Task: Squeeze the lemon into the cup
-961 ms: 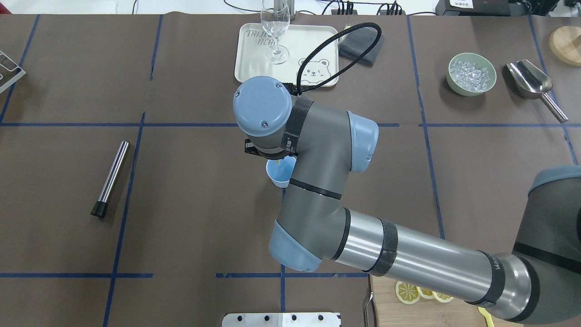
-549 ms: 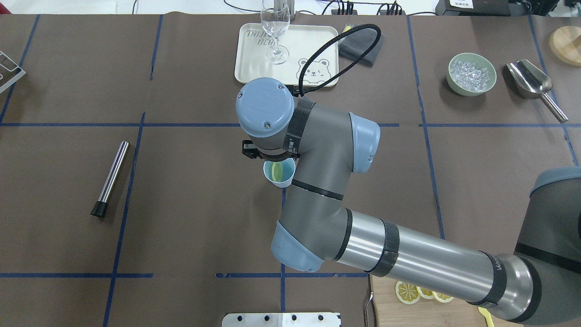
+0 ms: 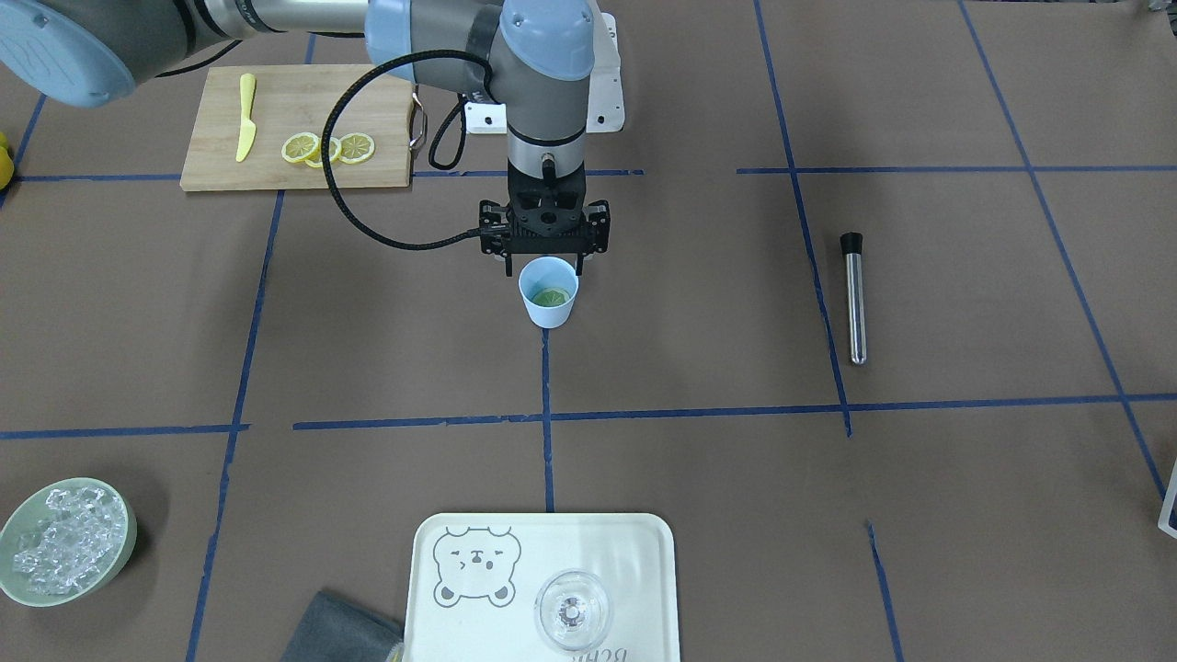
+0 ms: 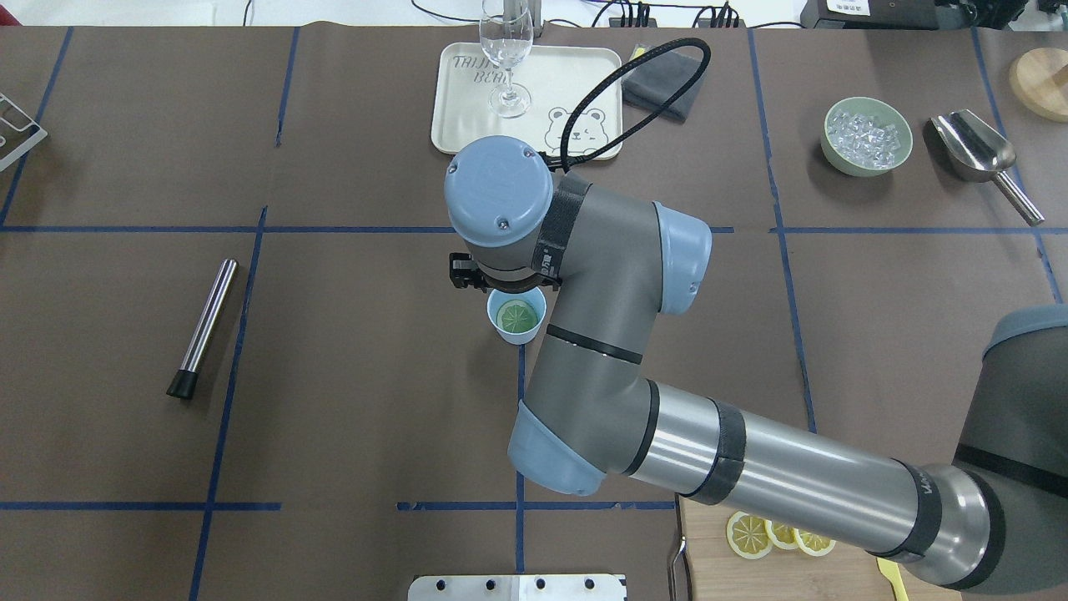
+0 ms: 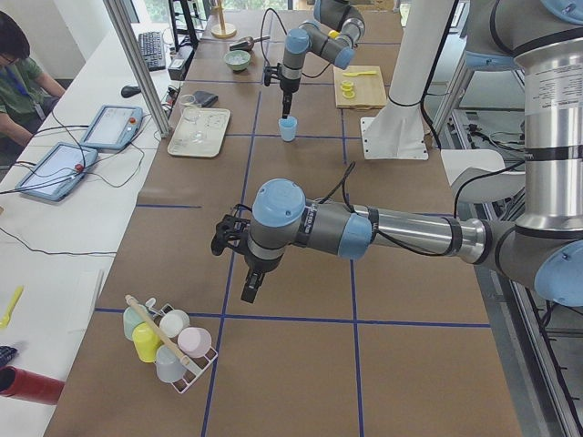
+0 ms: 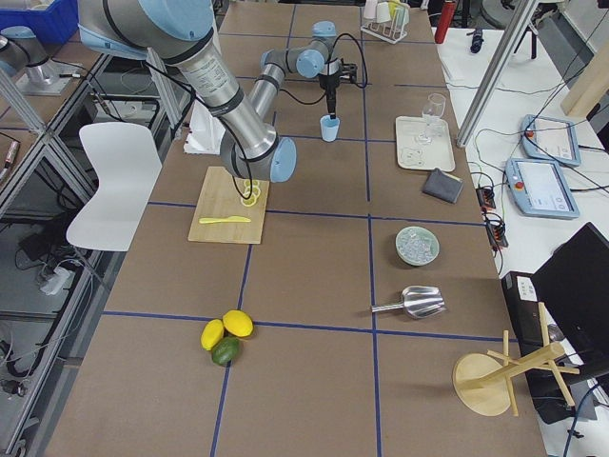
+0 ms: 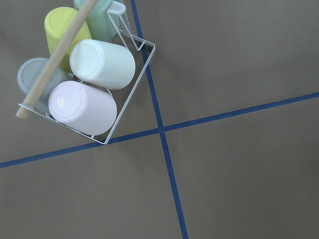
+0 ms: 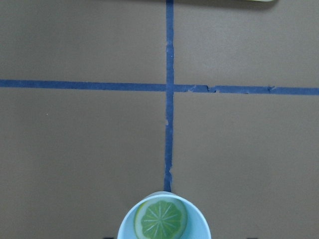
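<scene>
Lemon (image 4: pixel 517 315) lies inside the cup (image 3: pixel 548 313), flat on the bottom, with the segmented cut face turned up; in there it looks greenish-yellow. The cup stands upright on the worktop (image 3: pixel 699 303), partway along a blue tape line (image 3: pixel 545 368). The right gripper (image 3: pixel 544 250) hangs just above the mouth of the cup without touching it. Its fingers are spread wide, one on each side, and they hold nothing.

The left gripper (image 5: pixel 248 289) points down over the worktop, well apart from the cup and near a wire rack (image 7: pixel 131 92) with pastel tumblers. I cannot tell if its fingers are spread or together.

On the robot's right side is a cutting board (image 3: pixel 299 92) with three lemon slices (image 3: pixel 328 148) and a yellow knife (image 3: pixel 245 117). Across from the robot, a tray (image 3: pixel 644 552) carries a clear glass (image 3: pixel 572 610).
</scene>
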Motion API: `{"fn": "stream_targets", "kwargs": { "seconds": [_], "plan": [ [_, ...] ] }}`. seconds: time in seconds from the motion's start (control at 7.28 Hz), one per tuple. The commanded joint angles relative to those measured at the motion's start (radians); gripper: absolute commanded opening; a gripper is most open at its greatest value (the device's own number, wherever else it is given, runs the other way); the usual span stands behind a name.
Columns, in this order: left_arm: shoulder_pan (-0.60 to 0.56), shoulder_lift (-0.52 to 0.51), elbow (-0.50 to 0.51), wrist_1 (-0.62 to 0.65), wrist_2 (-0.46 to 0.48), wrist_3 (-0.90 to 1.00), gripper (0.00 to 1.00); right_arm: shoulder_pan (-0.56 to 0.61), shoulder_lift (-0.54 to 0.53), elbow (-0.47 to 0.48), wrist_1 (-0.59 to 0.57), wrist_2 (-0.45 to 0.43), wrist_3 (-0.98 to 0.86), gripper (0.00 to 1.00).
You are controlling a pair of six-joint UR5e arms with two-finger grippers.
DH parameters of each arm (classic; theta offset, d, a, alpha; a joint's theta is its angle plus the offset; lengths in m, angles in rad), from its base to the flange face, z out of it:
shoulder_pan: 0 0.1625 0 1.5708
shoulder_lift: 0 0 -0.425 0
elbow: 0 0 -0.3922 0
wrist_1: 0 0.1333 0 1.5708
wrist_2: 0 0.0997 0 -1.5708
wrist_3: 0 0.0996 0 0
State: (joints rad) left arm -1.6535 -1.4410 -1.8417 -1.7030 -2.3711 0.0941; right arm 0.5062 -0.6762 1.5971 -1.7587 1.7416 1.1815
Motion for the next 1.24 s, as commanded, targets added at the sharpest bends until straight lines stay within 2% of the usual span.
{"fn": "stream_targets", "kwargs": {
  "seconds": [0.0, 0.14, 0.27, 0.41, 0.55, 0.69, 0.82, 0.96, 1.1],
  "plan": [
    [0.001, -0.016, 0.002, -0.054, -0.011, -0.002, 1.00, 0.127, -0.080, 0.047, 0.002, 0.103, -0.180, 1.00],
    [0.003, -0.016, 0.010, -0.135, -0.011, -0.007, 1.00, 0.214, -0.162, 0.090, 0.017, 0.165, -0.309, 1.00],
    [0.003, -0.016, 0.013, -0.270, -0.010, -0.005, 1.00, 0.312, -0.219, 0.102, 0.025, 0.243, -0.439, 1.00],
    [0.009, -0.050, 0.088, -0.475, -0.011, -0.007, 1.00, 0.403, -0.262, 0.116, 0.024, 0.318, -0.568, 1.00],
    [0.038, -0.102, 0.146, -0.576, -0.057, -0.031, 1.00, 0.472, -0.326, 0.142, 0.024, 0.346, -0.591, 1.00],
    [0.108, -0.142, 0.148, -0.584, -0.066, -0.131, 1.00, 0.535, -0.412, 0.176, 0.022, 0.346, -0.623, 1.00],
    [0.170, -0.166, 0.145, -0.593, -0.050, -0.177, 1.00, 0.593, -0.489, 0.197, 0.021, 0.351, -0.761, 1.00],
    [0.237, -0.171, 0.096, -0.603, 0.061, -0.203, 1.00, 0.653, -0.543, 0.196, 0.015, 0.387, -0.909, 1.00],
    [0.361, -0.185, 0.075, -0.578, 0.079, -0.414, 1.00, 0.714, -0.644, 0.198, 0.022, 0.450, -0.954, 1.00]
  ]
}}
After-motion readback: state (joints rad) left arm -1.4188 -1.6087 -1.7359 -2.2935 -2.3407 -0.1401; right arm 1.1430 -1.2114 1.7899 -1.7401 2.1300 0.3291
